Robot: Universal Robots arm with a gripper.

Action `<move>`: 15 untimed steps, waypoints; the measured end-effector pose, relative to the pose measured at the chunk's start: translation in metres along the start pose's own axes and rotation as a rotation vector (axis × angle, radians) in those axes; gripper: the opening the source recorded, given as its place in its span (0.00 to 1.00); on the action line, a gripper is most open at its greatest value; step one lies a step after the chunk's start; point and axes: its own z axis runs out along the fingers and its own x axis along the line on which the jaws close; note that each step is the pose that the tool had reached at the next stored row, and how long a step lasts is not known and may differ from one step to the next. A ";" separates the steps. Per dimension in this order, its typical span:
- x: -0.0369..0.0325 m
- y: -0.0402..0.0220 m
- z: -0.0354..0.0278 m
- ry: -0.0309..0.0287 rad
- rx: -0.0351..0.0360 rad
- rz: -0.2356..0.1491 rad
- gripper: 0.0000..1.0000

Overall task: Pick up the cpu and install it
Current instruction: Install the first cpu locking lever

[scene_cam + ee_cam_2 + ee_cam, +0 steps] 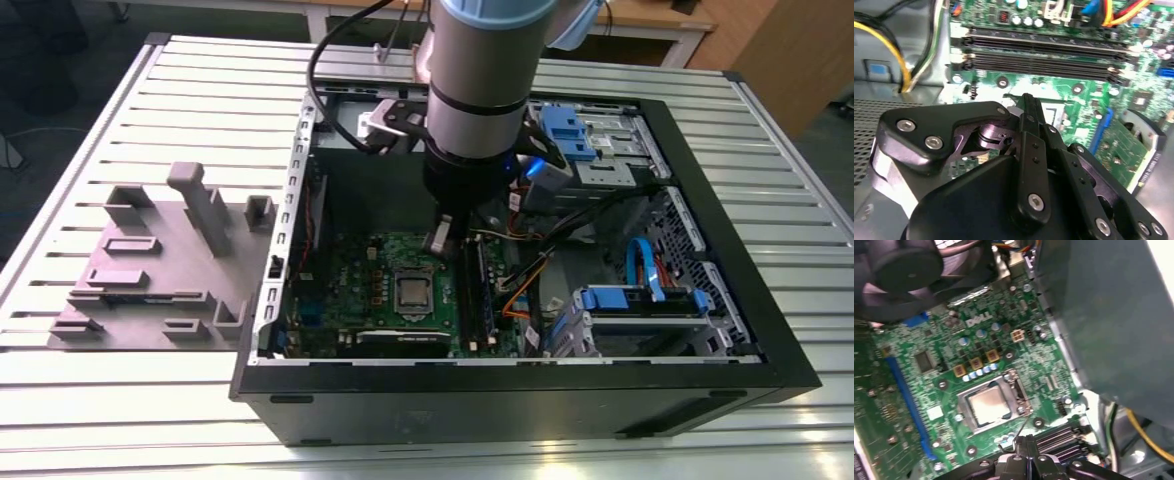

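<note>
The arm (481,90) reaches down into the open black case (721,330), which lies on its side on a slatted metal table (174,80). Its gripper (438,238) hovers just above the green board (387,260), a little beyond the socket (414,292) toward the far side of the case. In the first wrist view the cpu (987,405) sits flat inside the socket's metal frame (1016,390), its silvery top bare, and the gripper's tip (1025,447) is close beside it but apart from it. In the second wrist view the black fingers (1030,130) look drawn together with nothing between them, though I cannot tell for sure. Long dark memory slots (1044,55) run just past the tip. To the exterior view's left of the case stands a grey fixture (160,260). Blue drive brackets (641,300) and coloured cables (527,285) fill the case's right side.
</note>
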 end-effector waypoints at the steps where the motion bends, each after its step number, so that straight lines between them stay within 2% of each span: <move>1: -0.0001 -0.0002 0.0000 0.0110 0.0031 0.000 0.10; 2: -0.0001 -0.0003 0.0000 0.0163 0.0050 0.000 0.10; 15: 0.0013 0.0000 0.0029 0.0168 0.0058 -0.008 0.10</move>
